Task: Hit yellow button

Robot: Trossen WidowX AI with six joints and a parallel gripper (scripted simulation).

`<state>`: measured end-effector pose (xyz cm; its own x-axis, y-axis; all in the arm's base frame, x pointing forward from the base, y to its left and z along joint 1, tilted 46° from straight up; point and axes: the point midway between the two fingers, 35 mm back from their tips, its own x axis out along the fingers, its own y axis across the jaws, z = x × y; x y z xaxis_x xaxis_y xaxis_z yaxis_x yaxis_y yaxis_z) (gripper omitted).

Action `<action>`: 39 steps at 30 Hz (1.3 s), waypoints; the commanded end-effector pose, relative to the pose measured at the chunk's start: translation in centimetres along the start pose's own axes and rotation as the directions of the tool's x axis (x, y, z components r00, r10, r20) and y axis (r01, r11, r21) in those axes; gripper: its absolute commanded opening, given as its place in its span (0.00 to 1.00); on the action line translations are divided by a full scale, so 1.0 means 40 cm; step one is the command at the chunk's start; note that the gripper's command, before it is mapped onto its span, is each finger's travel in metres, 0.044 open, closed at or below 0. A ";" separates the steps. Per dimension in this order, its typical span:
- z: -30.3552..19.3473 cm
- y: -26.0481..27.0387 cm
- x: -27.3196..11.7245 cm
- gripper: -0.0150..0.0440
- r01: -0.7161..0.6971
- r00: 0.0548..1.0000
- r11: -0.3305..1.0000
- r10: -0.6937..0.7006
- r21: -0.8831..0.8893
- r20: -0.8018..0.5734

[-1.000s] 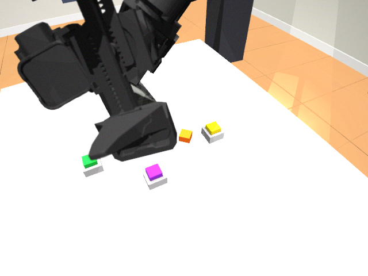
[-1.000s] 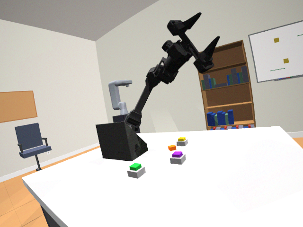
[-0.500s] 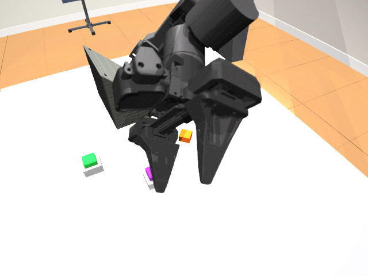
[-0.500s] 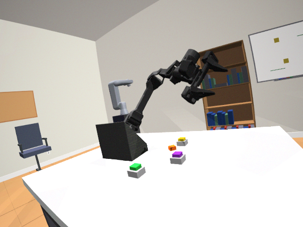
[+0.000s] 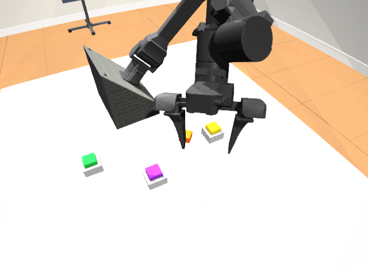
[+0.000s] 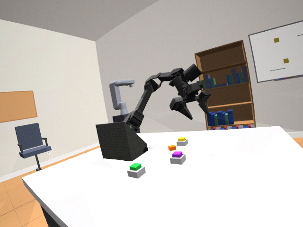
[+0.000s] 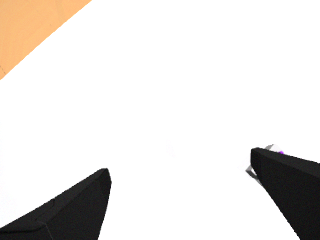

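Note:
The yellow button (image 5: 213, 127) (image 6: 181, 139) sits on a white base on the white table (image 5: 267, 192) (image 6: 232, 170) (image 7: 175, 75). A small orange block (image 5: 188, 135) (image 6: 172, 147) lies just left of it, apart from it. My gripper (image 5: 206, 150) (image 6: 198, 116) (image 7: 179, 165) is open and empty, fingers pointing down. It hangs well above the table, over the area of the yellow button. In the wrist view the yellow button is not visible; only a sliver of the purple button (image 7: 280, 152) shows beside the right finger.
A purple button (image 5: 153, 171) (image 6: 177, 154) and a green button (image 5: 89, 160) (image 6: 135, 166) stand nearer the front. The arm's black wedge base (image 5: 125, 100) (image 6: 120, 144) stands at the back left. The table's right edge drops to an orange floor.

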<state>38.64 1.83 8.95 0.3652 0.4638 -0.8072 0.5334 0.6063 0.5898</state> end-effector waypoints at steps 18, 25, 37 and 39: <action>-0.418 0.018 -0.157 0.89 -0.280 0.849 0.802 -0.049 -0.527 -0.526; -0.497 0.012 -0.034 0.58 -0.284 0.848 0.802 -0.046 -0.526 -0.528; -0.497 0.012 -0.034 0.29 -0.284 0.848 0.802 -0.046 -0.526 -0.528; -0.497 0.012 -0.034 0.29 -0.284 0.848 0.802 -0.046 -0.526 -0.528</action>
<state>23.22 14.32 10.80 -0.1195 0.7037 -0.7004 -0.0791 0.6965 0.7132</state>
